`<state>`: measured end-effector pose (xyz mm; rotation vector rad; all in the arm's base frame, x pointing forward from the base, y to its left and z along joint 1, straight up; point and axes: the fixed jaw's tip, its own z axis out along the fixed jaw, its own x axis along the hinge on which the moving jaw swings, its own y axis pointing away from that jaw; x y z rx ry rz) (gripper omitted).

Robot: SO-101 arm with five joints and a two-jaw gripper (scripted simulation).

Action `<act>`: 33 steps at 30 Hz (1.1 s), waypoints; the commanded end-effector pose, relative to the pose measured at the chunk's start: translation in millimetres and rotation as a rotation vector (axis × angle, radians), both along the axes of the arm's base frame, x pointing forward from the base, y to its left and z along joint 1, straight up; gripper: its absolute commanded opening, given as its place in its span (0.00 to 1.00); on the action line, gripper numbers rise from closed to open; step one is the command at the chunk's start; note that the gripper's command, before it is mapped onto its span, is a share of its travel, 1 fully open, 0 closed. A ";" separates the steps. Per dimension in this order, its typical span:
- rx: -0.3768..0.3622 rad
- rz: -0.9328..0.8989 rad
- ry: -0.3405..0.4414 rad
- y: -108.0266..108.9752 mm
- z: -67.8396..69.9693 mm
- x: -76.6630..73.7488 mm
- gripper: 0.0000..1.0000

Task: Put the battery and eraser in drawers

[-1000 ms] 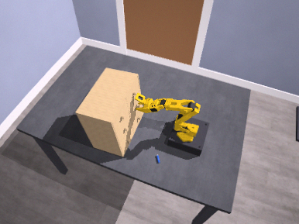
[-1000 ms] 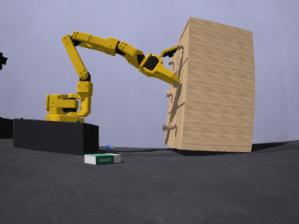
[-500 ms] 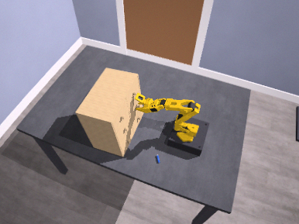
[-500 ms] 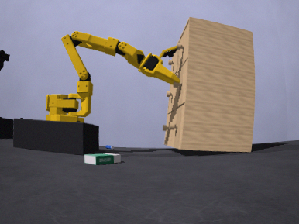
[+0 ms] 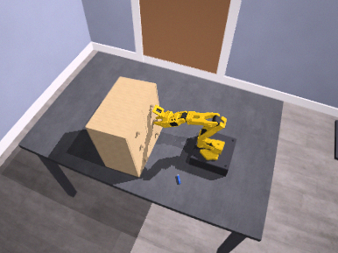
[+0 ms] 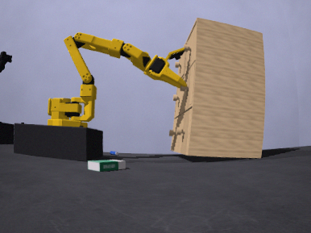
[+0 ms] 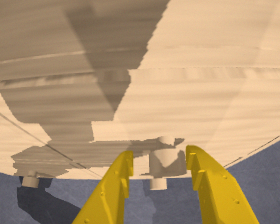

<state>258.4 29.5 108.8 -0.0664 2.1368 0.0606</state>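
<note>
Now, green-and-white eraser (image 6: 106,165) lying on table (image 5: 245,113) (image 6: 161,197) near black base (image 5: 207,168) (image 6: 52,142); blue piece (image 5: 179,179) (image 6: 114,152) lying on table too; chest (image 5: 123,108) (image 6: 227,92) standing opposite base; jaws (image 5: 155,115) (image 6: 186,68) standing partly open at its drawer fronts, knob (image 7: 168,162) showing between them in wrist view, yellow arm (image 5: 194,117) (image 6: 98,43) reaching across

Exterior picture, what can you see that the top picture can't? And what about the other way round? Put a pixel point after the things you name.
Only the exterior view shows the green-and-white block (image 6: 106,165).

Only the top view shows the brown door (image 5: 184,25) and table legs (image 5: 59,174).

Both show the yellow arm (image 5: 201,118) (image 6: 80,61), the wooden chest (image 5: 118,108) (image 6: 227,92) (image 7: 210,100) and a little blue thing (image 5: 179,179) (image 6: 114,152).
</note>
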 end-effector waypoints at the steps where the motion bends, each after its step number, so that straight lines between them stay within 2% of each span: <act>1: -0.006 -0.008 0.059 -2.8 -11.3 1.0 0.13; 21: -0.006 -0.008 0.059 -2.8 -11.3 1.0 0.00; 33: -0.006 -0.008 0.059 -2.8 -11.3 1.0 0.00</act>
